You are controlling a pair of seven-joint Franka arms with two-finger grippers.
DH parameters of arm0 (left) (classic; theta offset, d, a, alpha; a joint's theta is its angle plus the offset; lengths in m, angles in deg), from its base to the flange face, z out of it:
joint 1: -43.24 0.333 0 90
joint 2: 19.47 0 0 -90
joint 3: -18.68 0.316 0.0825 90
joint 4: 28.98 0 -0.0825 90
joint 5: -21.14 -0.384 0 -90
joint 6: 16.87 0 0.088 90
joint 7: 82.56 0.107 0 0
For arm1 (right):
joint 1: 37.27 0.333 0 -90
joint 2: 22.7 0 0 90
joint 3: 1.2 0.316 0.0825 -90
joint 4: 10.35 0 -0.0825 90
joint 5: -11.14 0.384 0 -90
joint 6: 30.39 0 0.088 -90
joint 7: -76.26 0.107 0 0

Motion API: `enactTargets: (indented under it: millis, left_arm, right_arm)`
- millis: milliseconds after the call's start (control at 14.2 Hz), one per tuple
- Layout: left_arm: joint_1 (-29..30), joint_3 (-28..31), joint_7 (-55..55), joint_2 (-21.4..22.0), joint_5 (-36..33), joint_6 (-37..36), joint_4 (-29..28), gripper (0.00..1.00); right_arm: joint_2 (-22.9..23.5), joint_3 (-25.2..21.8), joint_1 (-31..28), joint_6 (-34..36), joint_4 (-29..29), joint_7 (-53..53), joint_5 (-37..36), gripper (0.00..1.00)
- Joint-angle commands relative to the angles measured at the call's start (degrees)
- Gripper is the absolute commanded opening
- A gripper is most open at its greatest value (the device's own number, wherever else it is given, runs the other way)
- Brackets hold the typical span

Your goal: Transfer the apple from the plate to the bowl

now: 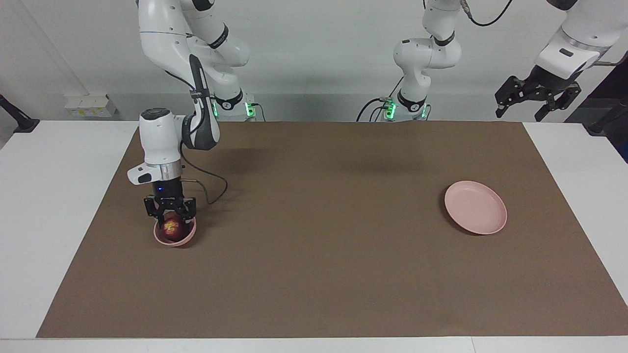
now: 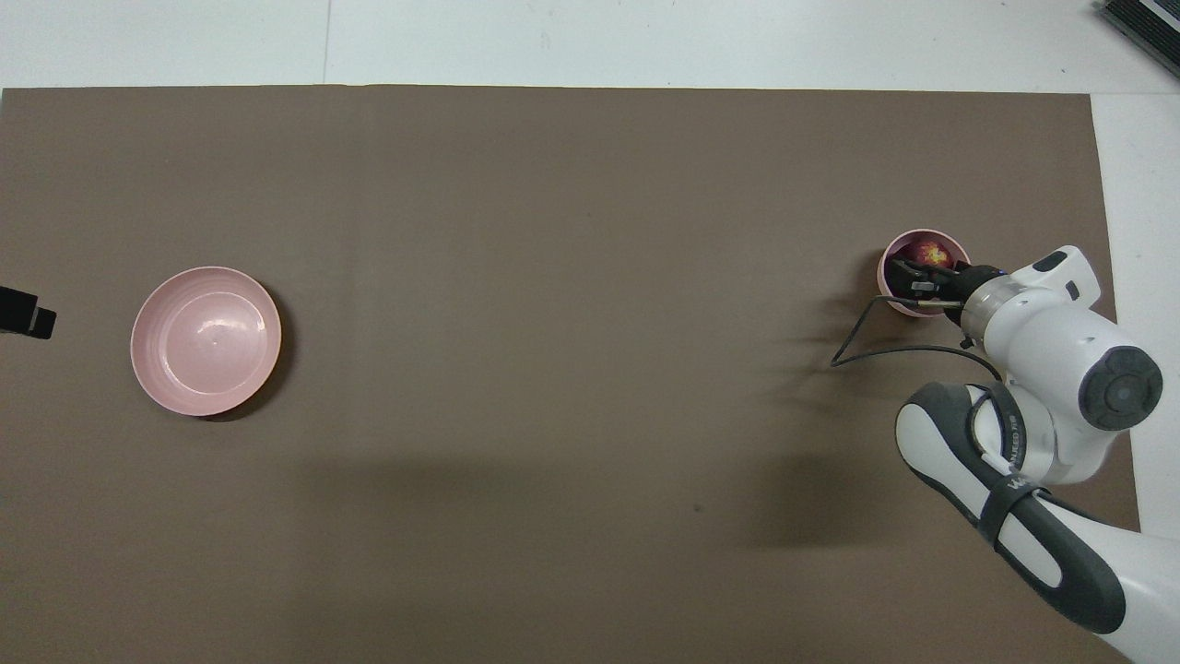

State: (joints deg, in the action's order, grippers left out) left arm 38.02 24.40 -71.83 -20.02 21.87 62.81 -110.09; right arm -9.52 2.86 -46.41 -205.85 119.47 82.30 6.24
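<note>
The dark red apple (image 1: 171, 228) (image 2: 926, 252) with its yellow patch sits low inside the small deep pink bowl (image 1: 161, 239) (image 2: 888, 267) at the right arm's end of the brown mat. My right gripper (image 1: 170, 220) (image 2: 925, 277) points at a slant down into the bowl, open, with its fingers apart on either side of the apple. The flat pink plate (image 1: 476, 207) (image 2: 206, 340) lies bare at the left arm's end of the mat. My left gripper (image 1: 537, 100) (image 2: 28, 318) waits open, raised high off that end of the table.
A brown mat (image 1: 324, 255) covers most of the white table. A black cable (image 1: 211, 184) loops from the right wrist over the mat beside the bowl. Both arm bases stand at the robots' edge of the mat.
</note>
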Motion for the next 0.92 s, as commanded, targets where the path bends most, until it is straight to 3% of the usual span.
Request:
enactTargets:
  millis: [0, 282, 847]
  left_arm:
    - [-0.4, 0.35, -0.53, 0.29, -0.56, -1.1, 0.35, 1.0]
    - [-0.4, 0.35, -0.53, 0.29, -0.56, -1.1, 0.35, 1.0]
    - [-0.4, 0.35, -0.62, 0.29, -0.56, -1.02, 0.35, 1.0]
  right_arm:
    - [-3.58, 0.6, -0.35, 7.55, -1.23, 1.34, -1.16, 1.0]
    - [-7.46, 1.83, -0.35, 26.09, -7.46, 1.43, -0.55, 1.0]
    - [-10.35, 3.85, -0.35, 64.42, -26.27, 1.52, 2.35, 1.0]
